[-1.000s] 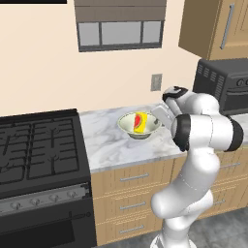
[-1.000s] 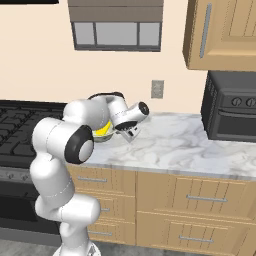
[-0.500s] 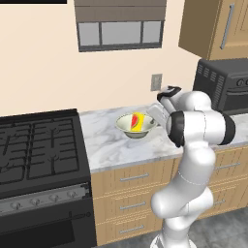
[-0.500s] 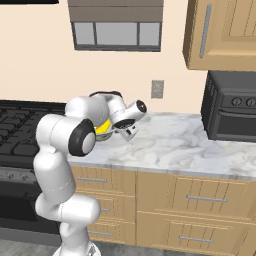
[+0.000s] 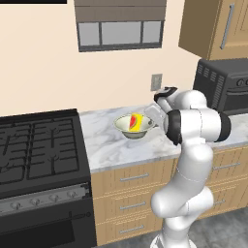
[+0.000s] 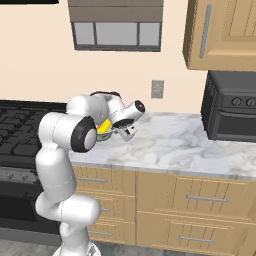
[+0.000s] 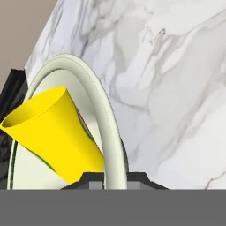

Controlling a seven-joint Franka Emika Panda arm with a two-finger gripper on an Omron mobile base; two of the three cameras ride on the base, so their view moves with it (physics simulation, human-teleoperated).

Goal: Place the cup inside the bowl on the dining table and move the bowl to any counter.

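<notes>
My pincer is clamped on the rim of the bowl, one tip inside, one outside. The cup lies tipped on its side in the bowl. The bowl is over the marble worktop, toward its back edge, near the stove; I cannot tell if it touches

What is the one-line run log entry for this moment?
cup: lying inside bowl | bowl: on counter beside stove | tool: shut on bowl rim

Counter: veined white-grey marble, smooth; light wood drawers below. Bowl pale, glossy. Cup matt yellow with a red print.
</notes>
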